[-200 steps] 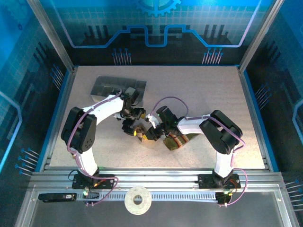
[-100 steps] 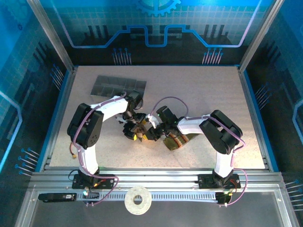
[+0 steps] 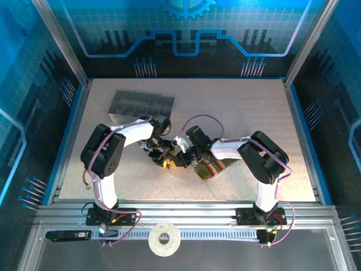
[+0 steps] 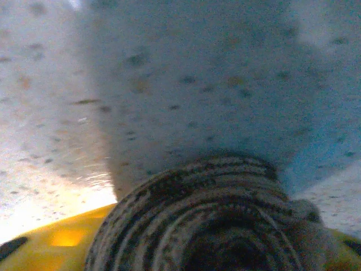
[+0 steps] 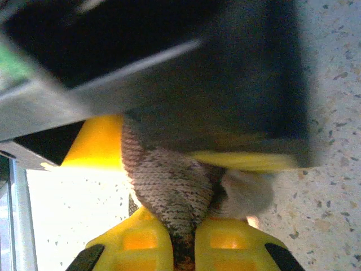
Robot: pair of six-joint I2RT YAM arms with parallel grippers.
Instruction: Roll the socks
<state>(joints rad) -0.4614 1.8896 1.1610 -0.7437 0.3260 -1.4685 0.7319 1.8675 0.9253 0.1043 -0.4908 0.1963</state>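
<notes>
Since a second ago the left arm has swung in lower and nearer the right one, uncovering the grey tray [image 3: 141, 103], and its jaws have drawn in from wide apart. The left gripper [image 3: 162, 156] now closes around the rolled checkered sock [image 4: 208, 214]: in the left wrist view the coil of brown-and-beige fabric touches the yellow fingers [image 4: 62, 240] on both sides. The right gripper [image 5: 181, 248] pinches an end of the same sock, its two yellow pads pressed together with the knit squeezed between them. From above, the two grippers meet tip to tip near the middle of the speckled table [image 3: 242, 107], the roll between them. The olive green sock [image 3: 210, 168] lies crumpled just beside and under the right wrist. The tray sits well apart, toward the far left.
</notes>
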